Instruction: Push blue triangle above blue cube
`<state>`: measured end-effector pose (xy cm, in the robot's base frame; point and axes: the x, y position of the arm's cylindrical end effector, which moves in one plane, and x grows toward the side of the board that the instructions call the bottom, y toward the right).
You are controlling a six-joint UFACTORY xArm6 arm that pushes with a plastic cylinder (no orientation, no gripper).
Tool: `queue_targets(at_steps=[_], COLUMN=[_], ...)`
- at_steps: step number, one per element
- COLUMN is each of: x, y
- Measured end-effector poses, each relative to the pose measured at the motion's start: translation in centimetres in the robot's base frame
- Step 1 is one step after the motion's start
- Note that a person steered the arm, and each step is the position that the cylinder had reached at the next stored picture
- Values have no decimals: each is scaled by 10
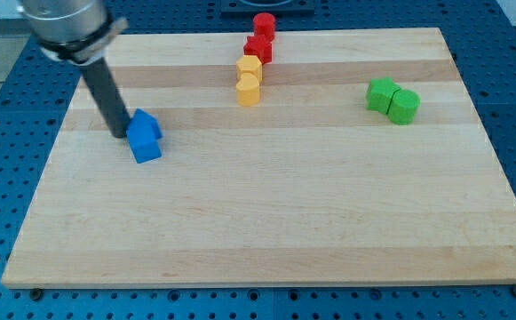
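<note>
Two blue blocks [144,136] touching, shapes unclear, my tip [120,135] beside them

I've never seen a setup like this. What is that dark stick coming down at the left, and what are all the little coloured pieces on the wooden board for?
The dark stick is the end of a robot arm. It has no hand; its tool is a plain rod, and my tip slides along the wooden board to push pieces around. Nothing is held, only nudged.

There is one picture, from a camera looking down at the board at a slant.

On the board lie small blocks in pairs. Right beside my tip, on its right, sit the blue triangle and the blue cube, touching each other. At the view's top middle are two red blocks, with two yellow blocks just below them. Toward the view's right are two green blocks.

The job is to push the triangle above the cube.
</note>
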<state>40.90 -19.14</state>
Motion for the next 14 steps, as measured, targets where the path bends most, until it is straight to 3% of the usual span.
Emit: queue_targets(at_steps=[3,7,10,11,12,13,14], x=[0,10,-15,5,55,59,16], y=[83,132,137,134,124,168,200])
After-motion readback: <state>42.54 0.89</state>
